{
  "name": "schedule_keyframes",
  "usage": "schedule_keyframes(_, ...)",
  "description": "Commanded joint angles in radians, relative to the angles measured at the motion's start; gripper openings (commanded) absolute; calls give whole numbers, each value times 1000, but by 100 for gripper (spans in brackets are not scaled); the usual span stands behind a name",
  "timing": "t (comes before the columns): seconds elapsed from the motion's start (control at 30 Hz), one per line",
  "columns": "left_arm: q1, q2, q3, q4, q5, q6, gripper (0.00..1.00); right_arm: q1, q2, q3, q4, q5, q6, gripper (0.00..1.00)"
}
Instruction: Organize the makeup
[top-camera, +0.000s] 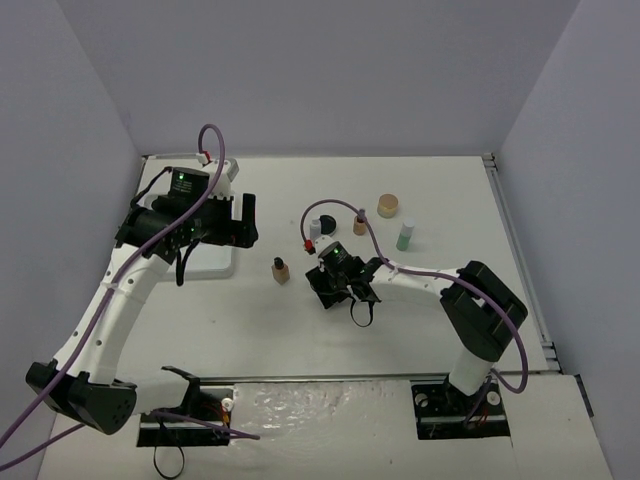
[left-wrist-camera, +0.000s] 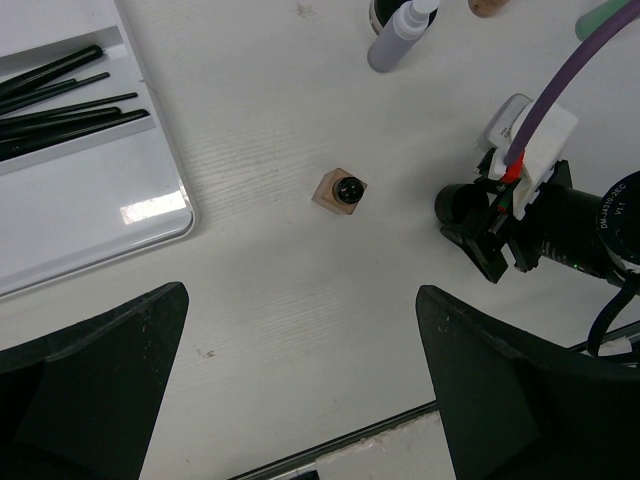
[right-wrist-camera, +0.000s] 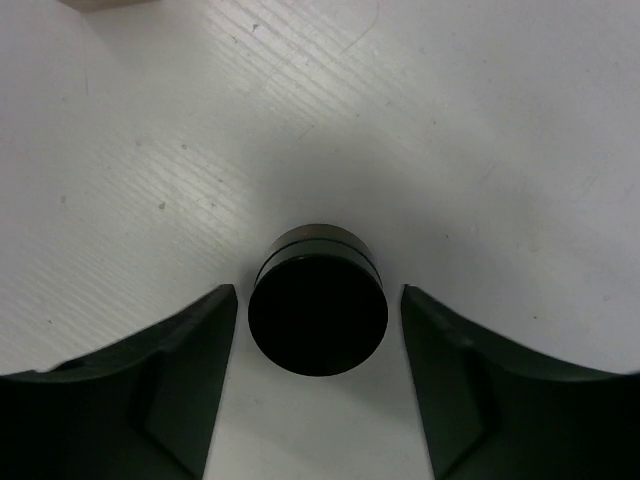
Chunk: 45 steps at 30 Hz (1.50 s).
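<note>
- The table (top-camera: 300, 340) is the widest thing; most of the makeup is spread over its middle and far part, outside the tray.
- The white tray (left-wrist-camera: 90, 210) is placed at the left, and thin black brushes (left-wrist-camera: 60, 105) are already laid in one compartment.
- The left claw (left-wrist-camera: 300, 300) is held above the table, spread wide, with nothing between its fingers.
- The right claw (right-wrist-camera: 318, 300) is lowered to the table and parted around a pot.
- A beige bottle (left-wrist-camera: 340, 190) is seen near the tray; a grey bottle (left-wrist-camera: 392, 40), a green-white bottle (top-camera: 405, 236) and a tan compact (top-camera: 388, 206) are found farther away.
- The black round pot (right-wrist-camera: 318, 325) is set between the right fingers, with a gap on each side, so it is not pinched.
- The step in hand is judged to be the letting go of this pot: the fingers must be opened wider, and then it should be left on the table.
</note>
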<state>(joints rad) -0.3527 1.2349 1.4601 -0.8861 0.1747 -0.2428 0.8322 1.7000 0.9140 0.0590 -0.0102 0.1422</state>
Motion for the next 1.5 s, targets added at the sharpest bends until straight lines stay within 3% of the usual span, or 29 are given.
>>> schedule_keyframes(0.0, -5, 3, 43, 17, -23, 13, 97, 1, -26, -3, 48, -20, -9, 75)
schedule_keyframes(0.17, -5, 11, 58, 9, -13, 13, 97, 1, -90, -4, 30, -11, -6, 94)
schedule_keyframes(0.27, -26, 32, 68, 9, -18, 8, 97, -3, -204, -2, -7, 19, -1, 100)
schedule_keyframes(0.5, -206, 122, 86, 40, -80, -21, 97, -71, -488, -62, -129, 210, 40, 100)
schedule_keyframes(0.77, -392, 280, 106, 113, -146, -81, 97, -196, -857, -142, -285, 511, 258, 100)
schedule_keyframes(0.97, -504, 431, 139, 119, -218, -123, 97, -203, -1085, -149, -368, 711, 346, 100)
schedule_keyframes(1.13, -572, 563, 173, 128, -245, -151, 94, -203, -1148, -138, -387, 749, 336, 100)
schedule_keyframes(1.47, -572, 740, 170, 165, -245, -161, 78, -202, -1134, -142, -400, 725, 350, 100)
